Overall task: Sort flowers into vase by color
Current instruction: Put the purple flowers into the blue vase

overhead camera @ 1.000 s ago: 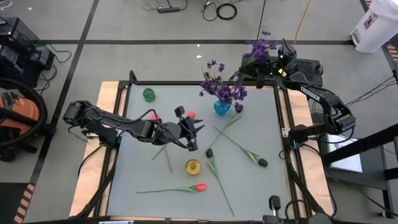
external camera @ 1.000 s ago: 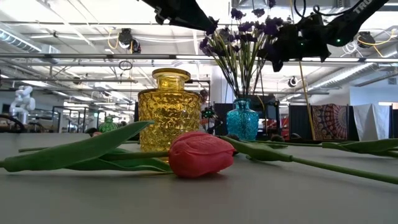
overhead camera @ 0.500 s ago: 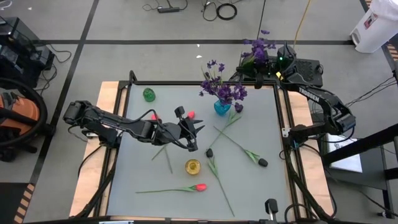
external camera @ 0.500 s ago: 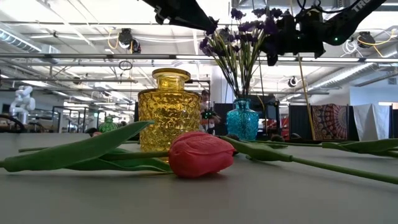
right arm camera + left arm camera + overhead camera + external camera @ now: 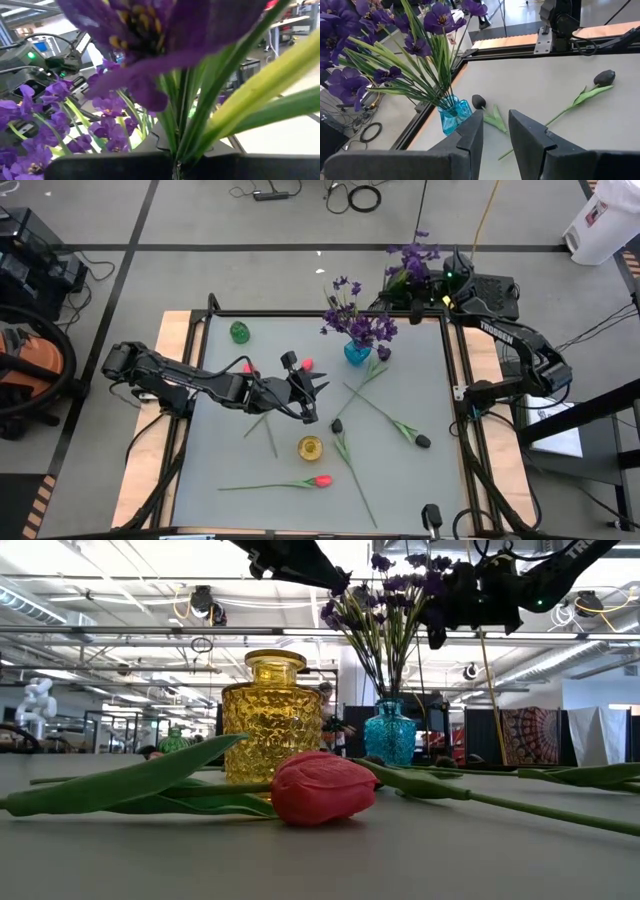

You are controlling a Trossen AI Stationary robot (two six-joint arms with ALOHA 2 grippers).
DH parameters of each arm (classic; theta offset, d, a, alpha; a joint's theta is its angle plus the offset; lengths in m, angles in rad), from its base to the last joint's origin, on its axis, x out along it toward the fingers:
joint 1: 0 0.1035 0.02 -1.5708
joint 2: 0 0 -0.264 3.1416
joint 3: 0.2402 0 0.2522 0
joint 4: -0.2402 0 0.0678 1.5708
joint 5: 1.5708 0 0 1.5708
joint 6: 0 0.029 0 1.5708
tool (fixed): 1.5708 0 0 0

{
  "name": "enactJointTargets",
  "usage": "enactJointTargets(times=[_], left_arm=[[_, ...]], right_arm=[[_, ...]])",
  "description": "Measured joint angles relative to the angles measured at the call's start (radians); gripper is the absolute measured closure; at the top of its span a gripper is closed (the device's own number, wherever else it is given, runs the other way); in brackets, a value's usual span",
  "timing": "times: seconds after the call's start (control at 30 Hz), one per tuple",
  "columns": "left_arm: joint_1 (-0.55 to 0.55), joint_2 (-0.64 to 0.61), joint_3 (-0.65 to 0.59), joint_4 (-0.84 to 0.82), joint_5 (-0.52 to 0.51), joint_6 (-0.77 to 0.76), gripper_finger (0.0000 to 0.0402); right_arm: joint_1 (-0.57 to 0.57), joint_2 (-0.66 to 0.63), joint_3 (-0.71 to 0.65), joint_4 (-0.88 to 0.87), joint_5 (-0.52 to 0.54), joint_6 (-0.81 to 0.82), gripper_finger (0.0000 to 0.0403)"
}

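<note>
My right gripper hovers above the table's far right corner, shut on a bunch of purple flowers. More purple flowers stand with their stems in a blue vase. My left gripper is open over the table's middle and holds nothing; in its wrist view the left gripper points at the blue vase. A red tulip, two more red tulips and black tulips lie flat on the table. My right gripper pinches the purple bunch by its green stems, just below the blooms, between its two fingers. The bunch is lifted clear of the table, with its blooms beside the gripper and level with those in the blue vase.
A yellow glass vase stands near the table's middle and a green vase stands by the far left corner. A metal frame runs round the grey table. Loose stems and leaves lie between the vases.
My right gripper has risen a little with the purple bunch, which stays clear of the table. The left arm has kept still.
</note>
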Motion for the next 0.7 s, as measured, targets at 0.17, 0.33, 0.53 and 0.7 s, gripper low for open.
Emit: enactJointTargets(times=[0.17, 0.33, 0.53, 0.7], left_arm=[[0.000, 0.000, 0.000, 0.000, 0.000, 0.000, 0.0301], [0.000, 0.000, 0.000, 0.000, 0.000, 0.000, 0.0301], [0.000, 0.000, 0.000, 0.000, 0.000, 0.000, 0.0301], [0.000, 0.000, 0.000, 0.000, 0.000, 0.000, 0.0301]], right_arm=[[0.028, 0.000, 0.000, -0.001, -0.002, 0.001, 0.0403], [0.051, 0.000, 0.000, -0.021, -0.002, -0.011, 0.0403], [0.056, 0.000, 0.000, -0.078, 0.010, -0.059, 0.0403], [0.056, 0.000, 0.000, -0.089, 0.012, -0.085, 0.0403]])
